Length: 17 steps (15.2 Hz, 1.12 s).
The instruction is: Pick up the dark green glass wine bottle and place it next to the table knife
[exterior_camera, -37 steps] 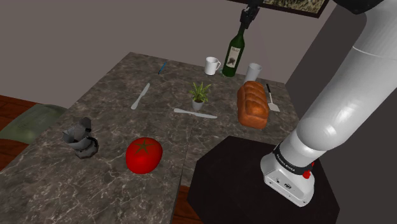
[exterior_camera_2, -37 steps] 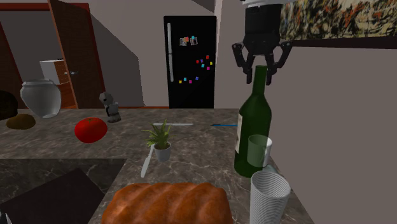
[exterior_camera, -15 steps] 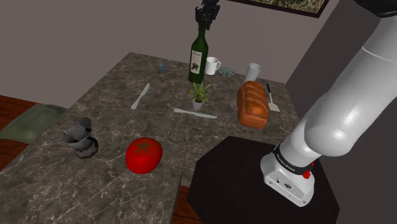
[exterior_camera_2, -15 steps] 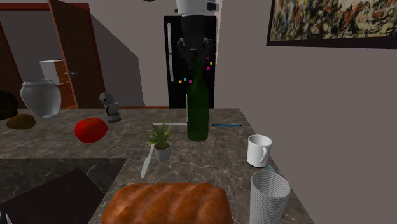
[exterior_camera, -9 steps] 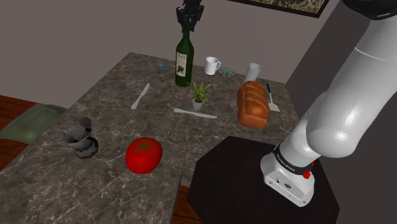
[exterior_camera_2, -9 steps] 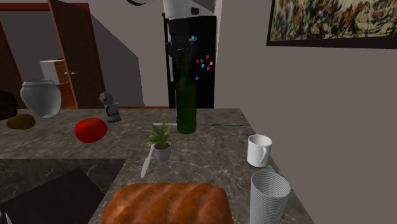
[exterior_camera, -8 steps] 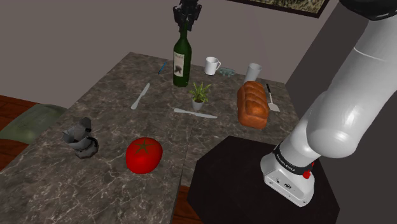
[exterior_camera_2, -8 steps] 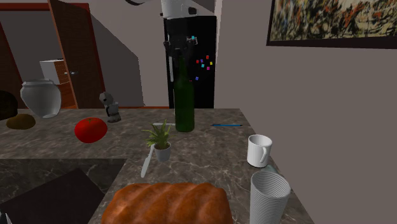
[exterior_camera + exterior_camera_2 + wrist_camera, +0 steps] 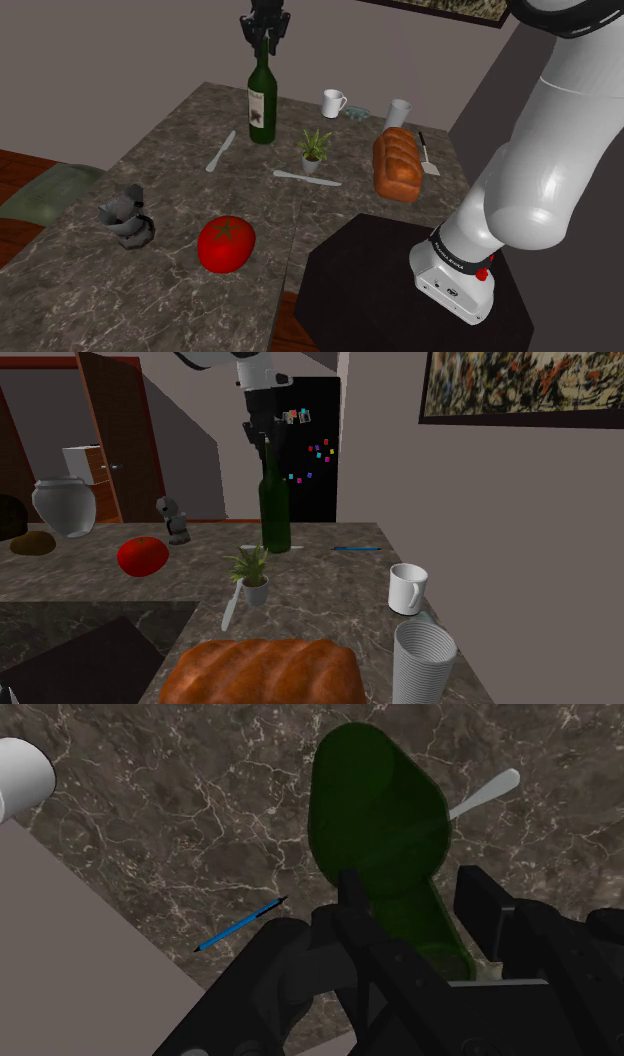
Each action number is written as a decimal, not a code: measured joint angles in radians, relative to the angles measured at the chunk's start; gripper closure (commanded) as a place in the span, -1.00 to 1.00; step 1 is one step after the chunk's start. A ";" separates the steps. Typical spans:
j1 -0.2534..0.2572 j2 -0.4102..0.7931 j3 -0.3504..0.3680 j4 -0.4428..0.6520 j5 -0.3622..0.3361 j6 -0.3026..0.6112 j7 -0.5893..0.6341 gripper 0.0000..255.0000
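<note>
A dark green wine bottle (image 9: 262, 100) with a pale label hangs upright from my gripper (image 9: 266, 30), which is shut on its neck over the far side of the marble table (image 9: 180, 190). A pale table knife (image 9: 222, 151) lies just toward the shoulder view's left of the bottle's base. A second knife (image 9: 306, 178) lies in front of the small potted plant (image 9: 313, 150). In the second exterior view the bottle (image 9: 275, 512) stands behind the plant (image 9: 250, 574), the gripper (image 9: 265, 434) on its top. In the wrist view the bottle (image 9: 385, 844) sits clasped between the fingers (image 9: 349, 891), a knife tip (image 9: 487, 794) beyond it.
A blue pen (image 9: 255, 105) lies at the table's far edge near the bottle. A white mug (image 9: 333, 102), a ribbed cup (image 9: 399, 112), a bread loaf (image 9: 396, 165) and a spatula (image 9: 428, 160) are on the shoulder view's right. A tomato (image 9: 226, 243) and a grey figurine (image 9: 125, 218) sit near.
The gripper has carried the bottle from beside the mugs toward the shoulder view's left, past the plant, to a spot close to the left knife.
</note>
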 measured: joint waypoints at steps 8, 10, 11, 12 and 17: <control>0.000 0.007 0.000 -0.094 -0.001 0.102 0.004 1.00; 0.000 0.014 0.001 -0.111 -0.001 0.124 0.006 1.00; 0.001 0.013 0.001 -0.116 -0.001 0.129 0.007 1.00; 0.001 0.013 0.001 -0.118 -0.001 0.131 0.007 1.00; 0.001 0.013 0.001 -0.120 -0.001 0.133 0.007 -1.00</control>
